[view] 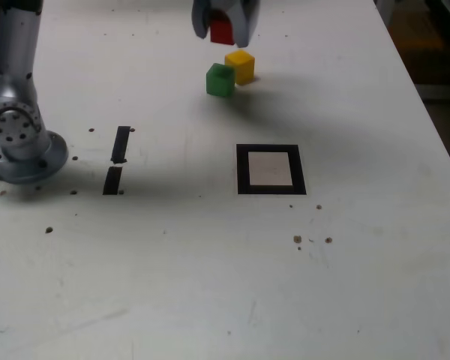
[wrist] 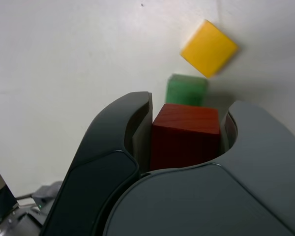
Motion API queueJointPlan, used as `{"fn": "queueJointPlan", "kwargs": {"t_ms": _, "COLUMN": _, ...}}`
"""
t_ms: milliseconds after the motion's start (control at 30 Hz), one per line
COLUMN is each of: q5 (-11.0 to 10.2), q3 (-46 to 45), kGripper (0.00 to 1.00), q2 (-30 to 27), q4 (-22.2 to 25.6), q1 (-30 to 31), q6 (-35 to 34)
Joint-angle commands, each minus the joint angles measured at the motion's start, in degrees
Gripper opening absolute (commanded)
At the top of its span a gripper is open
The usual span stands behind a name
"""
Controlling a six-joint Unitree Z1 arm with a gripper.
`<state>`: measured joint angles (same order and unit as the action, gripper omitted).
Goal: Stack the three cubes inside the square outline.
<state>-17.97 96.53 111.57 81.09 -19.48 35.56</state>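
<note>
And the red cube (wrist: 185,135) sits right between the fingertips, gripped by the hand (wrist: 187,123), held above the counter (view: 165,262), green cube (view: 220,80) and yellow cube (view: 241,66) below!

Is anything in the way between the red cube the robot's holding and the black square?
The green cube and yellow cube sit below the red cube, nearer it than the square outline. Nothing visible stands past them.
</note>
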Motion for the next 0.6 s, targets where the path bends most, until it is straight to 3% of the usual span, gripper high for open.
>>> {"fn": "queueJointPlan", "kwargs": {"t_ms": 0, "q5": 0.65, "q3": 3.94, "kGripper": 0.11, "q2": -0.22, "q4": 5.02, "q1": 5.27, "q6": -5.02}}
{"fn": "queueJointPlan", "kwargs": {"t_ms": 200, "q5": 5.86, "q3": 12.05, "kGripper": 0.11, "q2": 4.42, "q4": 8.37, "q1": 19.69, "q6": -20.92}}
{"fn": "queueJointPlan", "kwargs": {"t_ms": 367, "q5": 10.99, "q3": 12.08, "kGripper": 0.11, "q2": 8.27, "q4": 8.30, "q1": 26.83, "q6": -31.92}}
{"fn": "queueJointPlan", "kwargs": {"t_ms": 567, "q5": 12.97, "q3": 7.40, "kGripper": 0.11, "q2": 8.69, "q4": 6.13, "q1": 30.55, "q6": -38.91}}
